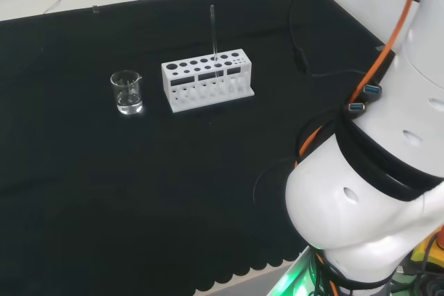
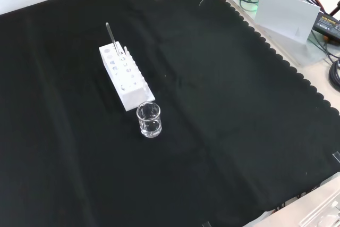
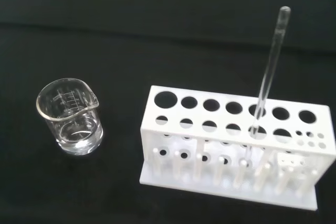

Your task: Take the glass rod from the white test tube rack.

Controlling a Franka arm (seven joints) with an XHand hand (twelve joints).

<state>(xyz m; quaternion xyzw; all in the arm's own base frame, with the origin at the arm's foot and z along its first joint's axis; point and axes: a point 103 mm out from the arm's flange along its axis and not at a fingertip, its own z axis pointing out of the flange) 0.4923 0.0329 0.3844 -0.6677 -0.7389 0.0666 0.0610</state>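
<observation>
One small clear glass beaker (image 3: 69,124) stands nearest us, just beside one white plastic test tube rack (image 3: 231,148), where one thin clear glass rod (image 3: 266,74) leans in a front-row hole, untouched. We judge the approach has yet to begin; next we must reach it. Our hand is open

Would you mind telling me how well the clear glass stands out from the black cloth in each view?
Head view: the rod is a thin pale line, and the beaker shows by its bright rim and base. Front view: the rod is faint, clearest against the white rack. Wrist view: both are plain, with highlights on the beaker's rim and the rod's tip.
</observation>
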